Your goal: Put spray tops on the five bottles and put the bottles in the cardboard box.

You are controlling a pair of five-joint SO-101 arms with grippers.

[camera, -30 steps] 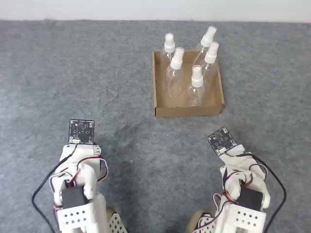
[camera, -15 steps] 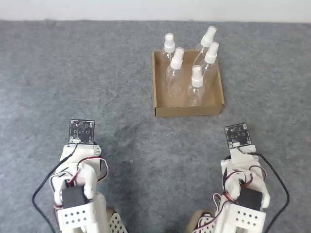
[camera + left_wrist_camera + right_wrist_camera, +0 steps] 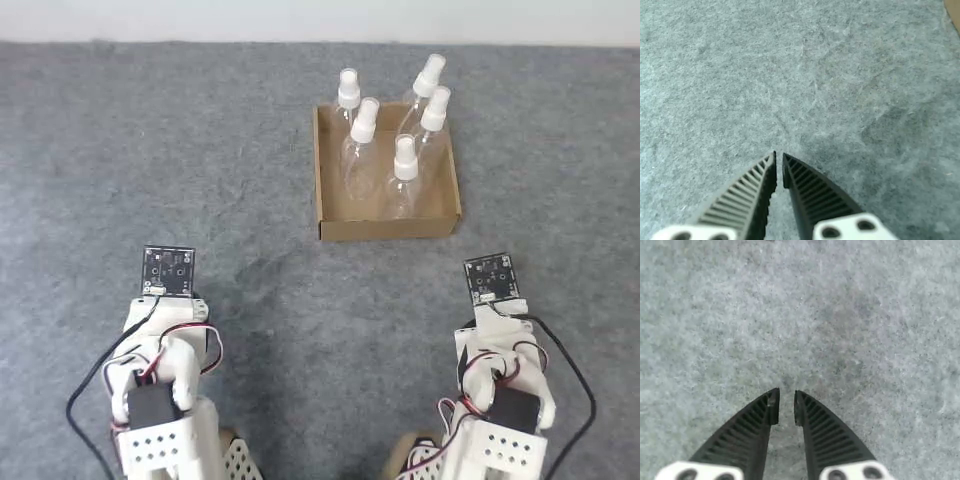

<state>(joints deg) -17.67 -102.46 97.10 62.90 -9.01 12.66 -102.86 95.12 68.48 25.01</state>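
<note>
Five clear bottles [image 3: 362, 152] stand upright in the box [image 3: 388, 228], each with a white spray top [image 3: 365, 118] on; any label print is too small to tell. The box sits on grey carpet [image 3: 200, 150], on the far side, well apart from both arms. There is a pale strip [image 3: 300, 20] along the far edge (wall, probably). The left gripper [image 3: 779, 157] is over bare carpet, jaws all but closed, holding nothing. The right gripper [image 3: 786, 394] is likewise over carpet, with a slightly wider slit, and empty.
</note>
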